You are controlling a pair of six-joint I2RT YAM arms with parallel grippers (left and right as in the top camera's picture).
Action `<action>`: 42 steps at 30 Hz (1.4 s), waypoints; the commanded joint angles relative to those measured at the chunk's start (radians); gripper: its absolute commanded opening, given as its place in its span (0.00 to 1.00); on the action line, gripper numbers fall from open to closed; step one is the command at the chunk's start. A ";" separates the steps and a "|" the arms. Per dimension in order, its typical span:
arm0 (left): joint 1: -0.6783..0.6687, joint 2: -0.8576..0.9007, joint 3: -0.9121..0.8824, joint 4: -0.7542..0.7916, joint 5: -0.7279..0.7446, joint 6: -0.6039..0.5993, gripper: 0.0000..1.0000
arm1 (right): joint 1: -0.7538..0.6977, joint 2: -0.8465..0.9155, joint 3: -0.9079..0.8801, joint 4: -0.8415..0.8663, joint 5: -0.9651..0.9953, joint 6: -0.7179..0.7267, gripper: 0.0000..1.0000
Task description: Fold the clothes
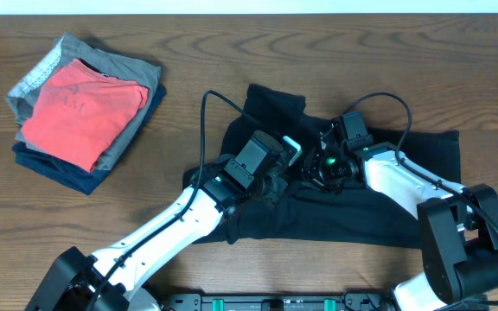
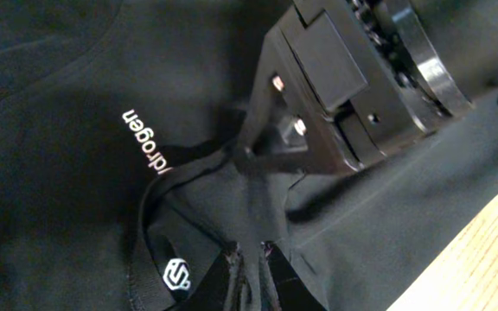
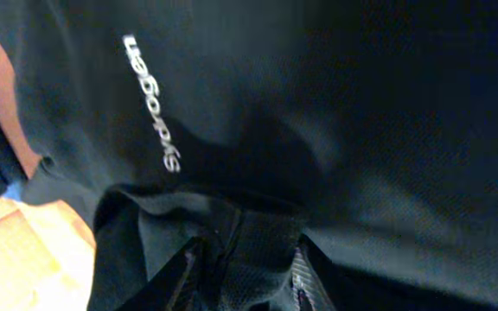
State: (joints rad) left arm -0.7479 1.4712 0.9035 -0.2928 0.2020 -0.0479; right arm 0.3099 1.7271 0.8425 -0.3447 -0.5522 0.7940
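Note:
The black shirt (image 1: 387,216) lies spread on the wooden table, bunched up at its middle. My left gripper (image 1: 275,183) and right gripper (image 1: 314,169) meet there, close together. In the left wrist view, my left gripper (image 2: 251,252) is shut on a pinched fold of the shirt (image 2: 50,173), beside the white lettering (image 2: 145,142) and a small white logo (image 2: 175,275). My right gripper (image 2: 251,151) reaches for the same fold from the far side. In the right wrist view, my right gripper (image 3: 245,255) is part open at a bunch of shirt fabric (image 3: 361,104) below the lettering (image 3: 150,104).
A stack of folded garments sits at the back left: a red one (image 1: 80,108) on top, a grey one (image 1: 46,69) under it, a navy one (image 1: 67,177) at the bottom. Bare wooden table (image 1: 76,233) surrounds the shirt.

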 commanded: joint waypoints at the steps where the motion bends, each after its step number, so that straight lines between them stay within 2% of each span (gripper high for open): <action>1: 0.003 -0.022 0.019 -0.009 -0.012 0.006 0.11 | 0.012 0.009 0.000 0.022 0.048 0.022 0.32; 8: 0.003 -0.022 0.019 -0.046 -0.012 0.004 0.11 | 0.013 0.009 0.000 0.036 0.082 0.021 0.39; 11: 0.003 -0.022 0.019 -0.095 -0.012 -0.025 0.11 | 0.018 0.009 0.000 0.039 0.082 0.021 0.37; 14: 0.003 -0.022 0.019 -0.161 -0.012 -0.049 0.11 | 0.031 0.009 0.000 0.042 0.086 0.021 0.21; 16: 0.003 -0.022 0.019 -0.221 -0.012 -0.073 0.11 | 0.041 0.009 0.000 0.043 0.092 0.021 0.01; 22: 0.003 -0.022 -0.005 -0.358 -0.015 -0.175 0.06 | 0.047 0.007 0.001 0.074 0.109 -0.027 0.01; 27: 0.003 -0.022 -0.048 -0.362 -0.089 -0.287 0.06 | 0.040 -0.028 0.011 0.069 0.099 -0.094 0.01; 32: 0.003 -0.021 -0.077 -0.361 -0.100 -0.331 0.06 | 0.018 -0.165 0.014 0.037 0.101 -0.115 0.01; 36: 0.003 -0.021 -0.093 -0.360 -0.106 -0.333 0.06 | 0.011 -0.273 0.014 -0.053 0.145 -0.115 0.01; 42: 0.030 -0.021 -0.094 -0.357 -0.118 -0.332 0.07 | 0.011 -0.355 0.014 -0.314 0.312 -0.114 0.01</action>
State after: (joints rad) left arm -0.7387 1.4639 0.8192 -0.6479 0.1104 -0.3672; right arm 0.3283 1.3853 0.8516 -0.6014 -0.3553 0.6922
